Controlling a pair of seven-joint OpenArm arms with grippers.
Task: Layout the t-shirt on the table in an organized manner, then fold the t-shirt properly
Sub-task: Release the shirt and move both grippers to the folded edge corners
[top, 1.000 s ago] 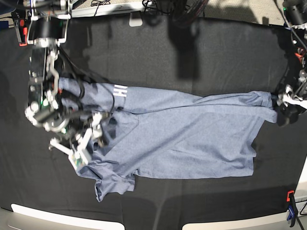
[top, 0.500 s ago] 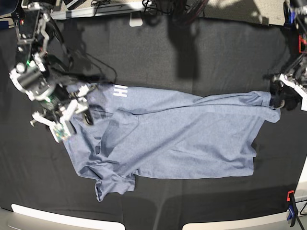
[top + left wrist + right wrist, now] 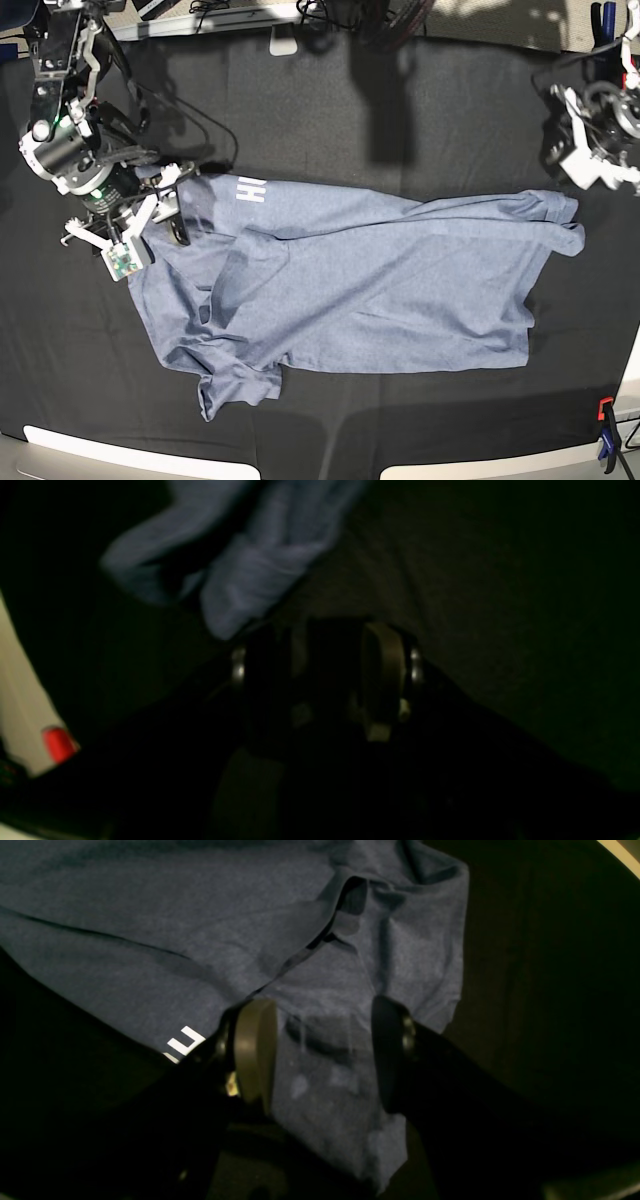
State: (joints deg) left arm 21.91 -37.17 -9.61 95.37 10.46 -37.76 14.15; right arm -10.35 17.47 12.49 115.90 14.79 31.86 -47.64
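Observation:
The light blue-grey t-shirt (image 3: 380,280) lies spread lengthwise on the black table (image 3: 400,110), with white lettering (image 3: 250,190) at its far left edge and a sleeve (image 3: 235,390) bunched at the near left. My right gripper (image 3: 165,215) hovers open over the shirt's left end. In the right wrist view the right gripper (image 3: 322,1055) holds nothing, with wrinkled t-shirt (image 3: 320,960) beneath it. My left gripper (image 3: 578,150) is off the cloth, beyond the shirt's right corner (image 3: 570,215). In the dark left wrist view the left gripper (image 3: 320,675) looks open and empty, the t-shirt corner (image 3: 250,570) just ahead.
A blue and orange clamp (image 3: 605,435) grips the table's near right edge. Light strips (image 3: 120,455) run along the near edge. Cables and gear (image 3: 210,10) line the far edge. A red handle (image 3: 57,742) shows by a white edge in the left wrist view.
The right arm pulled back from the shirt's left middle toward the far left. The left gripper left the shirt's right corner, rose toward the far edge and narrowed slightly.

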